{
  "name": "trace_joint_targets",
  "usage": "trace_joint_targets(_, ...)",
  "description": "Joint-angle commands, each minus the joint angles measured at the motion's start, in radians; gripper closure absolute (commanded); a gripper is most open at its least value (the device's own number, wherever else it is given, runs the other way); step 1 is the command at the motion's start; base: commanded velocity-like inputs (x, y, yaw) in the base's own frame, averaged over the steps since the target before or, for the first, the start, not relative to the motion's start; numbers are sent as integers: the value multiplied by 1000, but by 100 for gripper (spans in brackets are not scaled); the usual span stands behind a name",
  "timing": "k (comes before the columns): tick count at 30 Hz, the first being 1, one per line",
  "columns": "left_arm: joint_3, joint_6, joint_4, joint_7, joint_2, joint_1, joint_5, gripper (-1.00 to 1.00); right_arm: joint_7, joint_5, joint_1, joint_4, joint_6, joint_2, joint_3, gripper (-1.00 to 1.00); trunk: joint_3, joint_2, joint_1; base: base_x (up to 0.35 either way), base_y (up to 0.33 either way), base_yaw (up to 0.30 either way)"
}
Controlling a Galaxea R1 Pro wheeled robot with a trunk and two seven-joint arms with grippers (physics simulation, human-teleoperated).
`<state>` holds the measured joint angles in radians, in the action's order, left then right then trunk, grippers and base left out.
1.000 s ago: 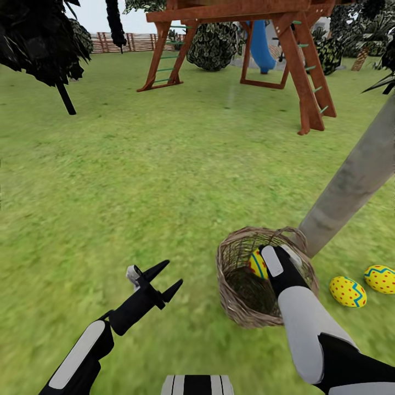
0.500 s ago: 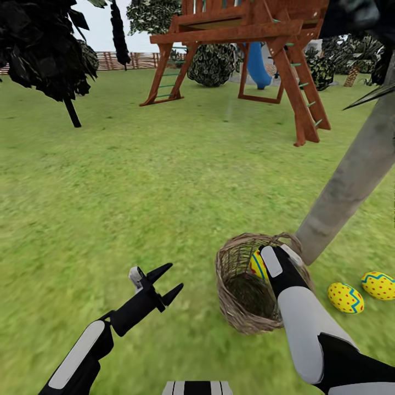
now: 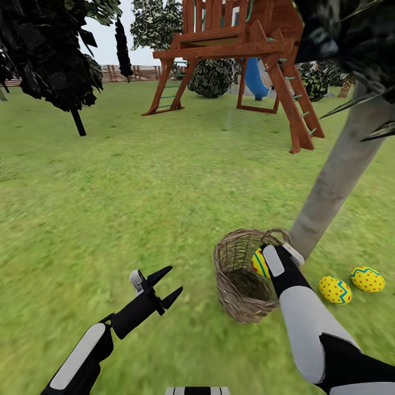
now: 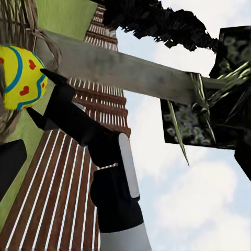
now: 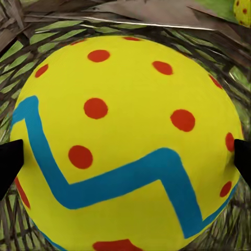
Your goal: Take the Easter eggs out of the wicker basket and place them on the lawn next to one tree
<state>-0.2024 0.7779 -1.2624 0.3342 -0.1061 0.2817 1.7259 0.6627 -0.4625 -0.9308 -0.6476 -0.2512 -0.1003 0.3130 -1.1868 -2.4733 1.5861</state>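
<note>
The wicker basket (image 3: 238, 285) stands on the lawn (image 3: 137, 192) at the foot of the tree's pale trunk (image 3: 332, 186). Inside it, near the rim, is one Easter egg (image 3: 258, 264), yellow with a blue zigzag and red dots. My right gripper (image 3: 264, 257) reaches into the basket and is shut on that egg (image 5: 125, 120), a fingertip (image 5: 9, 163) pressing each side. The left wrist view shows the same egg (image 4: 15, 76) between the right gripper's (image 4: 34, 94) fingers. Two more eggs (image 3: 334, 289) (image 3: 367, 278) lie on the grass right of the trunk. My left gripper (image 3: 174, 278) hovers open over grass left of the basket.
A wooden playset (image 3: 241, 60) with a blue slide (image 3: 253, 77) stands farther back. A dark thin-trunked tree (image 3: 52, 60) is at the far left, with a slat fence (image 3: 123, 73) behind. Open grass lies between me and the playset.
The whole picture has shifted as the head camera tilted up, showing more of the playset and tree. Both arms hold their poses; the right gripper stays on the egg in the basket.
</note>
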Motion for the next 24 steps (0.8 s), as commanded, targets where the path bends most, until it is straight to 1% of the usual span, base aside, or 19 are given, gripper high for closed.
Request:
trace_joint_targets(1, -2, 1, 0, 3, -1, 1, 1, -100, 4, -3, 0, -5, -8, 0, 3, 100, 2, 7, -5, -91, 0, 0)
trace_joint_targets(3, -2, 1, 0, 3, -1, 1, 1, -100, -44, -4, 0, -12, -13, 2, 3, 100, 9, 21, -12, -22, 0, 0)
trace_joint_targets(4, -2, 1, 0, 3, -1, 1, 1, -100, -95, -4, 1, -14, -24, 9, 3, 100, 12, 28, -16, -6, 0, 0)
trace_joint_targets(5, -2, 1, 0, 3, -1, 1, 1, -100, -222, -4, 7, -15, -93, 32, 3, 100, 15, 35, -20, -1, 0, 0)
trace_joint_targets(6, -2, 1, 0, 4, -1, 1, 1, -100, -377, -4, 19, -15, -154, 60, 3, 100, 18, 42, -24, 0, 0, 0)
trace_joint_targets(7, -2, 1, 0, 5, -1, 1, 1, -100, -532, -5, 28, -13, -193, 87, 3, 100, 21, 49, -28, 0, 0, 0)
trace_joint_targets(8, -2, 1, 0, 5, -1, 1, 1, -100, -651, -5, 39, -12, -216, 108, 3, 100, 24, 56, -31, 0, 0, 0)
trace_joint_targets(10, -2, 1, 0, 4, -1, 1, 1, -100, -954, -4, 75, -8, -244, 156, 3, 100, 31, 70, -39, 0, 0, 0)
trace_joint_targets(11, -2, 1, 0, 4, -1, 1, 1, -100, -1046, -2, 91, -7, -246, 165, 3, 100, 34, 77, -43, 0, 0, 0)
trace_joint_targets(13, -2, 1, 0, 3, -1, 1, 1, -100, -1148, 0, 116, -10, -246, 176, 3, 100, 40, 91, -51, 0, 0, 0)
trace_joint_targets(14, -2, 1, 0, 3, -1, 1, 1, -100, -1216, -1, 126, -10, -246, 186, 3, 100, 43, 98, -54, -23, 0, 0)
trace_joint_targets(16, -2, 1, 0, 2, -1, 1, 0, -100, -1371, -1, 141, 1, -246, 210, 4, 100, 49, 112, -62, -242, 0, 0)
trace_joint_targets(17, -2, 1, 0, 2, -1, 1, 0, -100, -1417, -2, 145, 2, -246, 215, 4, 100, 53, 119, -66, -313, 0, 0)
trace_joint_targets(18, -2, 1, 0, 2, -1, 1, 0, -100, -1448, -3, 148, 3, -246, 218, 4, 100, 56, 126, -70, -328, 0, 0)
trace_joint_targets(19, -2, 1, 0, 2, -1, 1, 0, -100, -1464, -3, 149, 3, -246, 220, 4, 100, 59, 133, -74, -336, 0, 0)
trace_joint_targets(20, -2, 1, 0, 2, 0, 1, 0, -100, -1476, -3, 150, 3, -245, 221, 4, 100, 62, 140, -77, -341, 0, 0)
trace_joint_targets(24, -2, 1, 0, 2, 0, 1, 0, -100, -1481, -2, 150, 3, -244, 222, 6, 100, 74, 168, -93, -343, 0, 0)
